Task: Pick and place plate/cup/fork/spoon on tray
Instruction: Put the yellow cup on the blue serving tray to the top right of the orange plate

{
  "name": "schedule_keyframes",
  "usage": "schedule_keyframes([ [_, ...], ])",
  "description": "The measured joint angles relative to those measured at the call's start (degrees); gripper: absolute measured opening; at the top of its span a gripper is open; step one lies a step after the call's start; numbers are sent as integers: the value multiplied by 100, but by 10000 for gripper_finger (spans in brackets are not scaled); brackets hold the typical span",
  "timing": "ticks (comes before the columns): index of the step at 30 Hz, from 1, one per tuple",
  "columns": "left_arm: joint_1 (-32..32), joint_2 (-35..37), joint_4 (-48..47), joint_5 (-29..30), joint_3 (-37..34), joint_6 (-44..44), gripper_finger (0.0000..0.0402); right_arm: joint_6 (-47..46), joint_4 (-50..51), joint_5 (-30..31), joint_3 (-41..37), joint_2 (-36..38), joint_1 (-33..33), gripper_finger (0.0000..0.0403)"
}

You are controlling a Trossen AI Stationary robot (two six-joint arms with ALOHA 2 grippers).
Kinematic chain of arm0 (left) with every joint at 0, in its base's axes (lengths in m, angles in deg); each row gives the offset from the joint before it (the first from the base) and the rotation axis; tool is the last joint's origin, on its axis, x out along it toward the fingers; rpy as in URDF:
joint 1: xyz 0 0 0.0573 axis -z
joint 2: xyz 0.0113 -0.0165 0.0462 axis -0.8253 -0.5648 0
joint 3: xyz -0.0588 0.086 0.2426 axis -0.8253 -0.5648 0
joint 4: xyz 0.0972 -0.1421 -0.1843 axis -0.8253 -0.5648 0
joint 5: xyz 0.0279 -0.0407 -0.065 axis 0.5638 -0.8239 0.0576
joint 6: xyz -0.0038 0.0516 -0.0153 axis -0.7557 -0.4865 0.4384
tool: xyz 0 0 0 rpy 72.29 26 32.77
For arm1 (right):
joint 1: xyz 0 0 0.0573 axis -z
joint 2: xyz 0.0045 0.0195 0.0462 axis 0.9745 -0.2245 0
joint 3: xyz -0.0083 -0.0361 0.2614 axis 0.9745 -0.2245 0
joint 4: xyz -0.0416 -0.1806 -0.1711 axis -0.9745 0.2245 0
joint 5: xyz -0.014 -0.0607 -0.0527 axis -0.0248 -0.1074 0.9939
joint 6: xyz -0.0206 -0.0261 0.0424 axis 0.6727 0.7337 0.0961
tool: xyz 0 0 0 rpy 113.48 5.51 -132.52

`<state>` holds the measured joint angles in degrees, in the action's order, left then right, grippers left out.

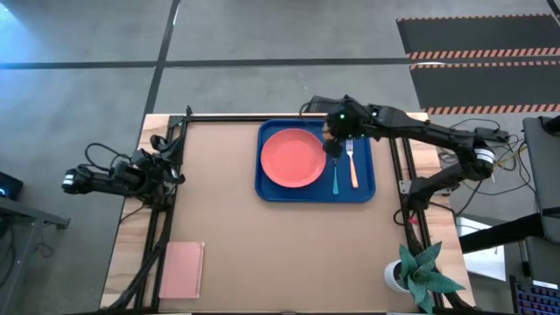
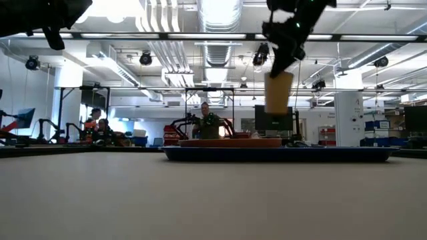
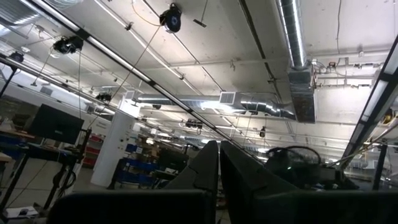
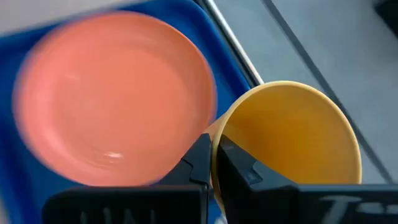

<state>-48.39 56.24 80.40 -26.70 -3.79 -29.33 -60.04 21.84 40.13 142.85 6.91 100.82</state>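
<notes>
Pinching the rim of the cup (image 4: 292, 143), the right gripper (image 4: 214, 163) has its jaws pressed on the cup wall, one finger inside and one outside, as the right wrist view shows. From table height the cup (image 2: 279, 93) hangs clear above the tray (image 2: 280, 154), held from above by the right gripper (image 2: 283, 57). Seen from overhead, that gripper (image 1: 334, 147) sits over the tray (image 1: 271, 191), at about 3 o'clock from the plate (image 1: 292, 157), which lies flat in the tray's 9 o'clock half. The spoon (image 1: 335, 179) and the fork (image 1: 352, 164) lie side by side in the tray's 3 o'clock half, handles pointing toward 6 o'clock, the spoon nearer the plate. The tray rests on the worktop (image 1: 280, 254) toward its 12 o'clock edge. The left gripper (image 3: 219, 168) waits off the worktop's 9 o'clock side, pointing upward at the ceiling, its jaws pressed together on nothing. A pink notebook (image 1: 181, 269) lies near the worktop's 7 o'clock corner, and a potted plant (image 1: 420, 273) stands at its 5 o'clock corner.
</notes>
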Motion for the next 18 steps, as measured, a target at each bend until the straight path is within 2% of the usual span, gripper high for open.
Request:
schedule_keyframes([
  [8,0,0,11,0,0,-4,0,-37,-34,-14,-374,-167,790,8],
  [18,0,0,13,4,-2,-6,0,24,-675,-13,-376,-679,954,8],
])
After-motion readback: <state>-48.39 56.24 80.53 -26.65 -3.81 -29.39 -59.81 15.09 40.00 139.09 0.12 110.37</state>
